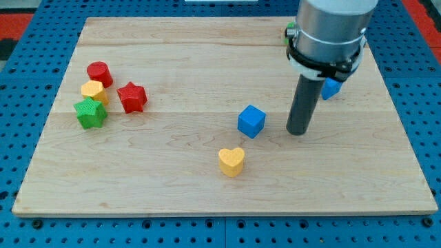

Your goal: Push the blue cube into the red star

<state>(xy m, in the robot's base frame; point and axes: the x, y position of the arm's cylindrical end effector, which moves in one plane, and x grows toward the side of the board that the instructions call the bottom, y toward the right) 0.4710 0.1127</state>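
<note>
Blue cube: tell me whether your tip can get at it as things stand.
Probably yes. My tip stands just to the view's right of the blue cube, with only bare board between them; the yellow heart lies below, out of the way.

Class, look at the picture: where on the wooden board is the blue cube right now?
The blue cube sits slightly right of the board's centre in the camera view, just left of my tip and above the yellow heart.

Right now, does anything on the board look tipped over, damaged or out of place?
Nothing stands out. The blue cube sits flat, just to the view's left of my tip, apart from it. The red star lies far to the view's left beside the yellow block. The yellow heart sits alone below the cube.
</note>
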